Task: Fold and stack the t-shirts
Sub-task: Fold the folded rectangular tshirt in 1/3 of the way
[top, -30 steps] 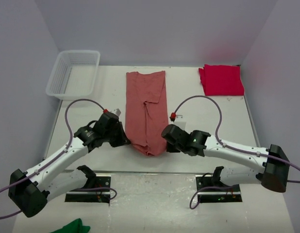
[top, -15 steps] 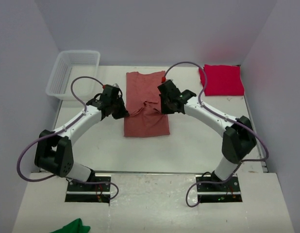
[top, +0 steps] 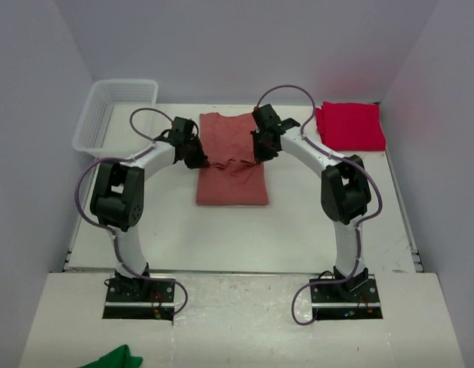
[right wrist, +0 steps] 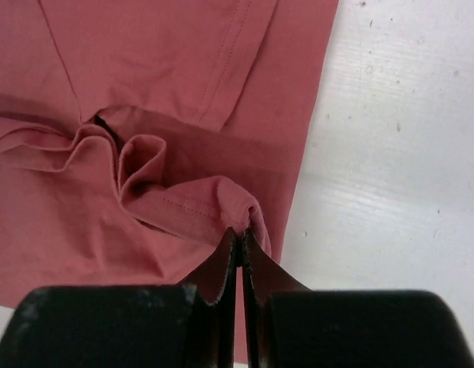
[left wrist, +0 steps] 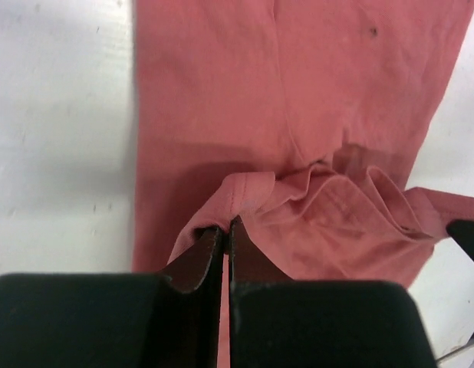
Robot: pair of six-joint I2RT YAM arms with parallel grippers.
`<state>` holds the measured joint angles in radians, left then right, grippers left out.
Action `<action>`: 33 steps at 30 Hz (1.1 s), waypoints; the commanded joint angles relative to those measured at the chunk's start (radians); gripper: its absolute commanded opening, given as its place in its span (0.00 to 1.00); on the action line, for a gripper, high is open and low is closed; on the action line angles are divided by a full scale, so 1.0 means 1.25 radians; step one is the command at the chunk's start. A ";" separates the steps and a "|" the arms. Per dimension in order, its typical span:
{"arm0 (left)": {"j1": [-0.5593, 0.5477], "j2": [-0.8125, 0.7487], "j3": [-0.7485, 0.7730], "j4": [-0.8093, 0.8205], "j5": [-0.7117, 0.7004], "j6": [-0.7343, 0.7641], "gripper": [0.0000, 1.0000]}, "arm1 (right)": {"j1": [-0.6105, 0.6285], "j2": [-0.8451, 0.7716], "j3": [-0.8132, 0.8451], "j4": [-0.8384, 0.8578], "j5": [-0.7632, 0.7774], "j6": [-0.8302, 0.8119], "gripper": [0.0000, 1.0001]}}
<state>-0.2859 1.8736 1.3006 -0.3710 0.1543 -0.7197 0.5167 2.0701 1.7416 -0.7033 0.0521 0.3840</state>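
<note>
A large dusty salmon-red cotton t-shirt (top: pixel 231 185) lies at the middle of the white counter (top: pixel 298 222), nearer its far edge, with its long axis running from near edge to far edge. The left jaws are clenched on a pinch of cloth at the shirt's left edge, and the right jaws on the matching pinch at its right edge. Between them the doubled-over cloth stands in a rumpled ridge across the shirt. The uncovered far half lies flat straight ahead of both jaws, and the fold probably ends about here, across the shirt's middle. A brighter crimson-red t-shirt (top: pixel 350 126), folded square, rests at the far right corner, well apart. A white mesh plastic basket (top: pixel 91 126) stands at the far left corner; nothing shows inside it.
</note>
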 commanded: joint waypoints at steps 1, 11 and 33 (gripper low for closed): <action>0.012 0.078 0.076 0.065 0.043 0.049 0.00 | -0.023 0.046 0.077 -0.025 -0.037 -0.043 0.00; 0.010 0.017 0.135 0.122 -0.113 0.172 0.64 | -0.039 0.094 0.160 0.009 0.032 -0.135 0.64; -0.055 -0.194 -0.237 0.381 0.226 0.021 0.00 | -0.042 -0.175 -0.155 0.114 -0.311 0.000 0.00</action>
<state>-0.3550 1.6409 1.0466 -0.0597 0.2695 -0.6479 0.4644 1.8946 1.6127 -0.6529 -0.1394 0.3229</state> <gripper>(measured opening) 0.002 0.003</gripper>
